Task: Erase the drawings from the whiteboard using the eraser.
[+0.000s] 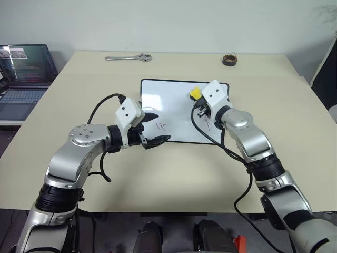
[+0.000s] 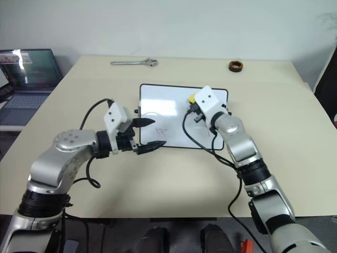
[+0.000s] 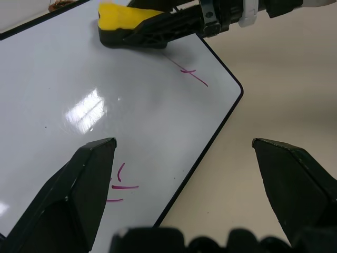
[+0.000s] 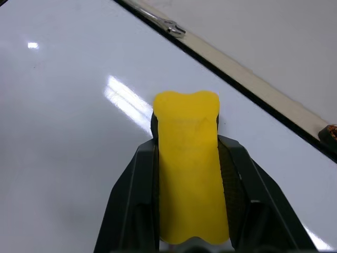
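Note:
The whiteboard (image 1: 163, 97) lies flat in the middle of the table. My right gripper (image 1: 196, 97) is shut on the yellow eraser (image 4: 188, 158), which is over the board's far right part; I cannot tell whether it touches. The drawings are a few short purple strokes (image 3: 122, 185) near the board's near edge and a thin reddish cross (image 3: 190, 74) towards its right side, close to the eraser. My left gripper (image 1: 162, 127) is open and empty. It straddles the board's near edge, one finger over the white surface and the other over the table.
A metal wrench (image 1: 129, 57) and a dark ring with copper windings lie at the table's far edge. An open laptop (image 1: 23, 74) stands off the table to the left. The beige tabletop (image 1: 274, 100) stretches wide on both sides of the board.

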`<state>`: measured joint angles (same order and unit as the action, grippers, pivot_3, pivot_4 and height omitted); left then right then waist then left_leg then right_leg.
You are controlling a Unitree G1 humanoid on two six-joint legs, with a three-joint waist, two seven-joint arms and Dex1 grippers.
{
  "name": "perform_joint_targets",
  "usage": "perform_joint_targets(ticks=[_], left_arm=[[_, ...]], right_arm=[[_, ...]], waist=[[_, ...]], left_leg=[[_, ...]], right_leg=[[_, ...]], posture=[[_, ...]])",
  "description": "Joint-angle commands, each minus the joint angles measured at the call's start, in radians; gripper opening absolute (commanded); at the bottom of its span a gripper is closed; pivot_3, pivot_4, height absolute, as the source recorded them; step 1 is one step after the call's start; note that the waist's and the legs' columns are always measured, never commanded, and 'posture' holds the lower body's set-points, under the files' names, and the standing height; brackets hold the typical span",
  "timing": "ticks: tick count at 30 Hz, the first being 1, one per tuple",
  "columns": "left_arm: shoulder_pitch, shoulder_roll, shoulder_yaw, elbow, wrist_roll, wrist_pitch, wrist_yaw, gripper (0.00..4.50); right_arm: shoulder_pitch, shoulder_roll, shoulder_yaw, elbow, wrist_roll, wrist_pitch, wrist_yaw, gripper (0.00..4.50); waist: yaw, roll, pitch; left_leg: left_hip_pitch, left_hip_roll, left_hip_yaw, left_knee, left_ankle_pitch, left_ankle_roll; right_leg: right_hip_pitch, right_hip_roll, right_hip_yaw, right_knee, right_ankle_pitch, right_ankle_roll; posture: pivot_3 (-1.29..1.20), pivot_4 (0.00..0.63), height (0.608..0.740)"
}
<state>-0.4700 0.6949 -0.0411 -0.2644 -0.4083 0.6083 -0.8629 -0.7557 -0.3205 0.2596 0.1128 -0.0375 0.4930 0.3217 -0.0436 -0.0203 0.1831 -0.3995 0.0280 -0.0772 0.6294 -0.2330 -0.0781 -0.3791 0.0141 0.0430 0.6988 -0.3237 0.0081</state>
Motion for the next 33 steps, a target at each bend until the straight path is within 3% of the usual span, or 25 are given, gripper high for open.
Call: perform_joint_targets(ticks=[1, 10, 23, 33], left_arm=[[-0.006, 0.002, 0.009, -0.022, -0.003, -0.004, -0.003, 4.50], [0.014, 0.002, 0.010, 0.008, 0.007, -0.046, -0.028, 4.50], [0.059, 0.007, 0.022, 0.006, 0.013, -0.080, -0.031, 4.50], [0.057, 0.005, 0.018, 0.019, 0.019, -0.094, -0.036, 4.50]], right_arm=[[0.062, -0.017, -0.018, -0.050, 0.001, 0.073, 0.032, 1.14], [0.003, 0.016, -0.071, -0.010, -0.058, 0.033, -0.073, 1.14], [0.133, -0.072, 0.042, -0.106, -0.103, 0.109, 0.108, 1.14], [0.067, 0.019, -0.119, -0.089, -0.051, 0.089, 0.012, 1.14]], waist=[[0.003, 0.000, 0.000], [0.001, 0.000, 0.000], [0.002, -0.001, -0.001], [-0.007, -0.002, -0.001]], left_leg=[[0.000, 0.000, 0.000, 0.000, 0.000, 0.000], [0.002, 0.000, 0.000, 0.001, 0.000, 0.000], [0.006, 0.000, 0.000, 0.001, 0.000, 0.000], [0.007, 0.000, 0.000, 0.001, 0.000, 0.000]], right_leg=[[0.000, 0.000, 0.000, 0.000, 0.000, 0.000], [0.001, 0.001, 0.001, 0.004, 0.000, 0.000], [0.005, 0.001, 0.001, 0.003, 0.000, 0.000], [0.006, 0.001, 0.001, 0.003, 0.000, 0.000]], posture=[[0.00, 0.150, 0.740], [0.00, 0.150, 0.740], [0.00, 0.150, 0.740], [0.00, 0.150, 0.740]])
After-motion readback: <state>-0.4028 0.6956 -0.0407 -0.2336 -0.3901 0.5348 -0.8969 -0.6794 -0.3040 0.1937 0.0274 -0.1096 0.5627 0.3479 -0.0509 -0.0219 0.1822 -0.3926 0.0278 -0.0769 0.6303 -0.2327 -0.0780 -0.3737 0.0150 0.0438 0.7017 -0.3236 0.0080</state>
